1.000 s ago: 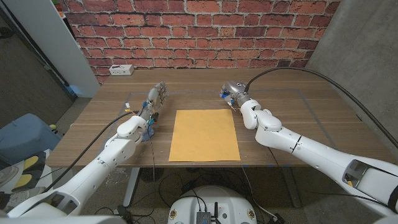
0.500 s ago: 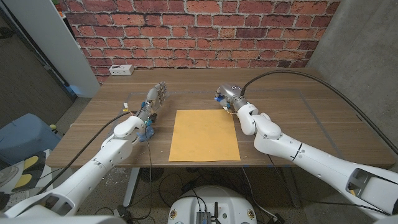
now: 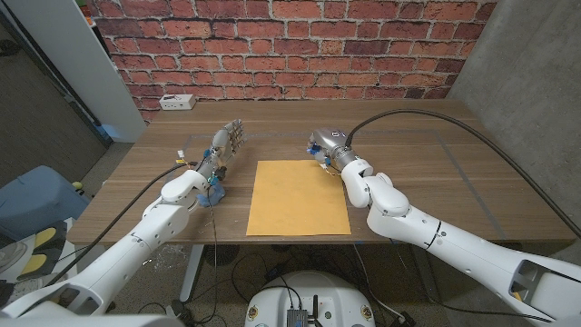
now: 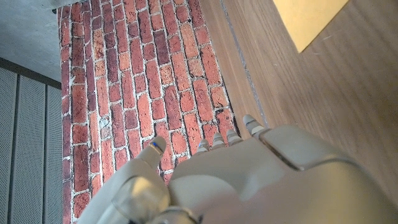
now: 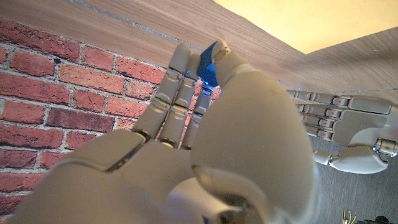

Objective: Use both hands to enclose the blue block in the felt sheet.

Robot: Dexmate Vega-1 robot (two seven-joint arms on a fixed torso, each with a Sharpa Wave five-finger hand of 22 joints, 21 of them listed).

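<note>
Head, left wrist and right wrist views of a wooden worktop (image 3: 427, 173) before a brick wall (image 3: 300, 45).

The blue block (image 5: 208, 67) is largely hidden: in the right wrist view only a narrow blue sliver shows between the thumb and fingers of the right hand (image 5: 205, 130), which pinches it; in the head view a small blue patch at the right hand (image 3: 324, 145) may be the same block. Its shape, long axis and pointing direction cannot be made out.

The right hand hangs just beyond the far right corner of the felt sheet (image 3: 299, 197), over bare wood, toward the worktop's far edge. The tan sheet lies flat at the middle of the worktop, its long axis running from near edge to far edge; its near edge lies close to the worktop's near edge. Only one corner of the sheet (image 4: 308, 22) shows in the left wrist view.

The left hand (image 3: 223, 148) stands on edge just beyond the sheet's far left corner, fingers extended and apart, holding nothing; it also appears in the right wrist view (image 5: 348, 134).

A white box (image 3: 177, 101) sits at the far left corner.
</note>
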